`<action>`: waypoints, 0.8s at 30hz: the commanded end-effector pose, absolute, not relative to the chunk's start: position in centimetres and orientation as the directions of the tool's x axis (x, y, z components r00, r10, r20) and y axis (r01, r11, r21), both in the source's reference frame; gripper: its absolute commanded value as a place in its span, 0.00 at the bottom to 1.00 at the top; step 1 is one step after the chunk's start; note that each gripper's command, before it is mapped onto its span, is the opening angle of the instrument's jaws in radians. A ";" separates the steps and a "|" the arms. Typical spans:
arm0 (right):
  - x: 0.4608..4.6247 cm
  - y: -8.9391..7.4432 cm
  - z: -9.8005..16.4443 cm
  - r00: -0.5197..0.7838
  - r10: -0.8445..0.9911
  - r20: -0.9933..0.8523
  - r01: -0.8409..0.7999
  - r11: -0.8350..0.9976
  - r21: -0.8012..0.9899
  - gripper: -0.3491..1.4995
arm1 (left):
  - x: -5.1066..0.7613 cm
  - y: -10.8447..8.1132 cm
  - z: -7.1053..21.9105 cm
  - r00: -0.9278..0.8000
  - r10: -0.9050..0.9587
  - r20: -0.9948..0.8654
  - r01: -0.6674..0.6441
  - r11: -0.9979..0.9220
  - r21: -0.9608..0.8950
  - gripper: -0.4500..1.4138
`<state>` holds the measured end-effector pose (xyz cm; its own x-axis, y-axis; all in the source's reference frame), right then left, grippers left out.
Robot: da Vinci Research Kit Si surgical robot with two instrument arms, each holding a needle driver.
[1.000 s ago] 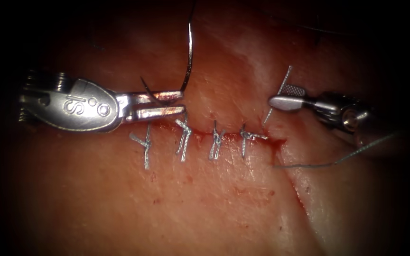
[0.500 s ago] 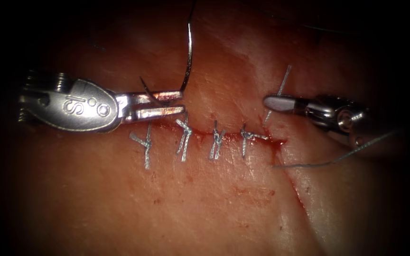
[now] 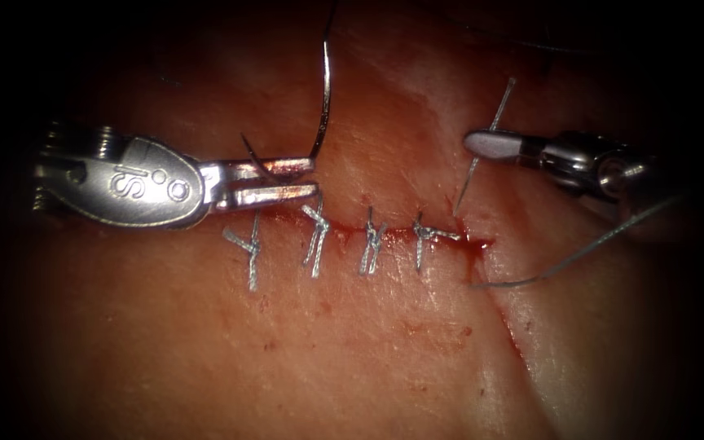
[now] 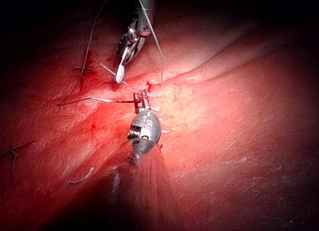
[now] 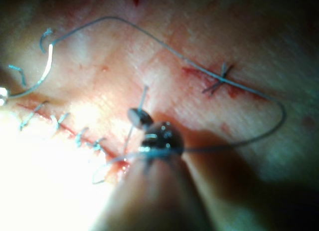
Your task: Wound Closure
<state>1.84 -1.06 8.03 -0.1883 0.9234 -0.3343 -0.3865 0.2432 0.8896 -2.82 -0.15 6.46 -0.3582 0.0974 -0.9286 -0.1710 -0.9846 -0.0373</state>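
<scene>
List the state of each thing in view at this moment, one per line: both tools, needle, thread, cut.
Left end effector: shut on the needle nearer its pointed end.
Needle: held clear of the tissue, arcing upward.
Right end effector: shut on the thread.
Thread: taut from the tissue by the cut's right end up to the right end effector.
Cut: four knotted stitches across it, red fluid at its right end.

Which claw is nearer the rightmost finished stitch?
Right. The right claw holds thread just above and right of that stitch; the left claw, holding the needle, sits farther left.
</scene>
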 end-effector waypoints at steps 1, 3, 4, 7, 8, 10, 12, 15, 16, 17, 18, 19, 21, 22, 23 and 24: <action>1.91 -1.0 8.0 -0.187 0.920 -0.344 -0.387 0.253 0.887 0.00 | -2.87 -0.2 6.5 -0.356 0.097 -0.930 -0.170 -0.985 -0.037 0.00; 1.90 -1.0 8.0 -0.191 0.920 -0.343 -0.383 0.252 0.889 0.00 | -2.88 -0.2 6.5 -0.356 0.096 -0.930 -0.170 -0.985 -0.037 0.00; 1.90 -1.0 8.0 -0.193 0.919 -0.343 -0.385 0.250 0.888 0.00 | -2.88 -0.2 6.5 -0.356 0.096 -0.930 -0.170 -0.985 -0.037 0.00; 1.88 -1.0 8.0 -0.202 0.916 -0.347 -0.385 0.252 0.888 0.00 | -2.88 -0.2 6.5 -0.356 0.096 -0.930 -0.170 -0.985 -0.036 0.00; 1.87 -1.0 8.0 -0.204 0.914 -0.352 -0.386 0.255 0.886 0.00 | -2.88 -0.2 6.5 -0.356 0.096 -0.930 -0.170 -0.985 -0.036 0.00; 1.86 -0.9 7.9 -0.209 0.911 -0.355 -0.383 0.257 0.887 0.00 | -2.88 -0.2 6.5 -0.358 0.096 -0.929 -0.168 -0.985 -0.037 0.00; 1.86 -0.9 7.9 -0.211 0.909 -0.359 -0.384 0.260 0.886 0.00 | -2.88 -0.2 6.5 -0.358 0.096 -0.929 -0.168 -0.985 -0.037 0.00; 1.91 -0.9 7.9 -0.225 0.902 -0.368 -0.383 0.265 0.885 0.05 | -2.88 -0.2 6.5 -0.358 0.096 -0.929 -0.168 -0.985 -0.037 0.00; 1.92 -0.9 7.9 -0.237 0.898 -0.371 -0.385 0.264 0.885 0.32 | -2.88 -0.2 6.5 -0.358 0.096 -0.929 -0.168 -0.985 -0.037 0.00; 1.94 -1.0 7.9 -0.246 0.892 -0.380 -0.399 0.264 0.878 0.68 | -2.88 -0.2 6.5 -0.358 0.096 -0.929 -0.168 -0.985 -0.037 0.00; 1.95 -1.0 7.9 -0.248 0.883 -0.398 -0.414 0.275 0.868 0.89 | -2.88 -0.2 6.5 -0.358 0.096 -0.929 -0.168 -0.985 -0.037 0.00; 1.95 -1.0 7.9 -0.244 0.876 -0.415 -0.422 0.289 0.859 0.94 | -2.89 -0.2 6.5 -0.358 0.096 -0.929 -0.168 -0.985 -0.037 0.00; 1.91 -1.1 7.8 -0.235 0.865 -0.442 -0.434 0.313 0.845 0.99 | -2.90 -0.1 6.5 -0.357 0.103 -0.928 -0.170 -0.984 -0.044 0.00; 1.88 -1.2 7.8 -0.219 0.860 -0.461 -0.441 0.334 0.833 0.99 | -2.92 -0.1 6.6 -0.357 0.104 -0.928 -0.170 -0.984 -0.045 0.00; 1.84 -1.3 7.7 -0.195 0.859 -0.473 -0.454 0.348 0.820 0.99 | -2.93 -0.1 6.6 -0.355 0.110 -0.928 -0.172 -0.984 -0.051 0.00; 1.81 -1.3 7.7 -0.171 0.864 -0.473 -0.454 0.357 0.816 0.99 | -2.94 0.0 6.6 -0.355 0.111 -0.928 -0.172 -0.984 -0.052 0.00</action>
